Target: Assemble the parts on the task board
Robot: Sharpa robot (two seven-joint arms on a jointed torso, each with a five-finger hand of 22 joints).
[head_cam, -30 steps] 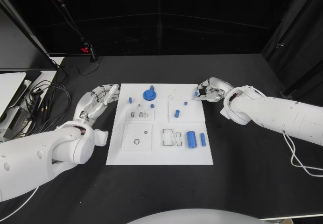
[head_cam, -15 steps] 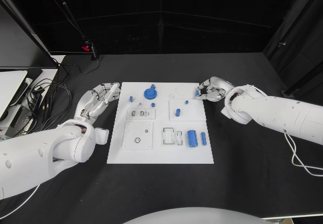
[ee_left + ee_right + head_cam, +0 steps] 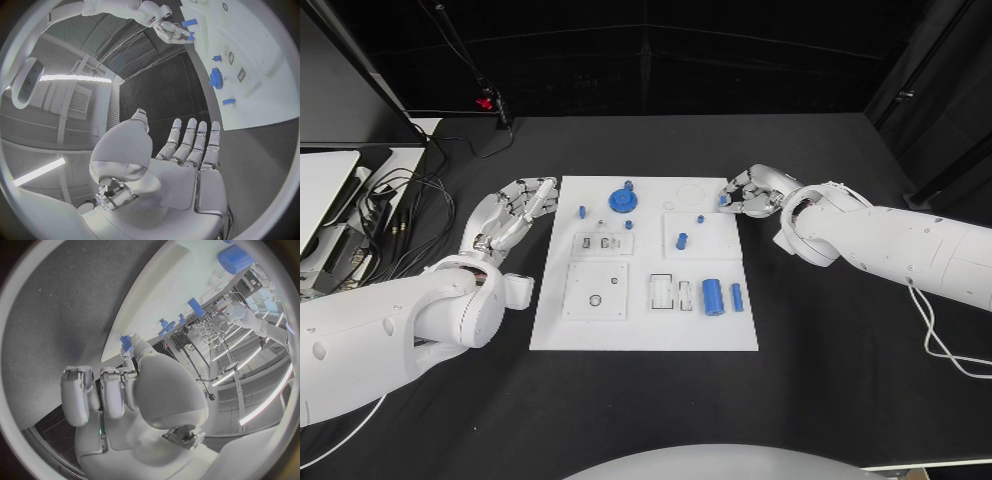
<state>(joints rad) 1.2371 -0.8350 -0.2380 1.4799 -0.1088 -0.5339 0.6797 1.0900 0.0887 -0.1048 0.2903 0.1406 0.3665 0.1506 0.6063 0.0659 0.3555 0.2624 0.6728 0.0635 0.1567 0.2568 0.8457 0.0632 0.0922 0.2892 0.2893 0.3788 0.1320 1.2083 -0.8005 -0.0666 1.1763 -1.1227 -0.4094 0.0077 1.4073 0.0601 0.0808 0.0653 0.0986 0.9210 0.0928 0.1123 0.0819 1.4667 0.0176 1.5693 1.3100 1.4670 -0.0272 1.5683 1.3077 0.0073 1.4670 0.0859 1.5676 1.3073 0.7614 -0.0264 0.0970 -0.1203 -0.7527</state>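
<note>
The left hand [image 3: 512, 213] lies over the black table [image 3: 848, 370] just beside the left edge of the board [image 3: 646, 335]. Its fingers [image 3: 190, 142] are straight and a little apart, and they hold nothing.

The board is in the middle of the table. Near its far left corner stands a small peg [image 3: 581, 211]. Beside it is a blue gear [image 3: 625, 201]. Below the gear a tiny part [image 3: 627, 226] lies next to a small plate with slots [image 3: 604, 243]. Lower there is a square plate with a hole [image 3: 596, 291]. In the middle of the board lies a short pin [image 3: 681, 240], and nearer the front a thick cylinder [image 3: 713, 297] with a thin one [image 3: 736, 297] just beside it.

The right hand [image 3: 750, 194] is at the far right corner of the board. Its fingers [image 3: 78, 392] are curled in, and a small blue piece [image 3: 724, 200] is pinched at the fingertips, just over the edge of the board.
</note>
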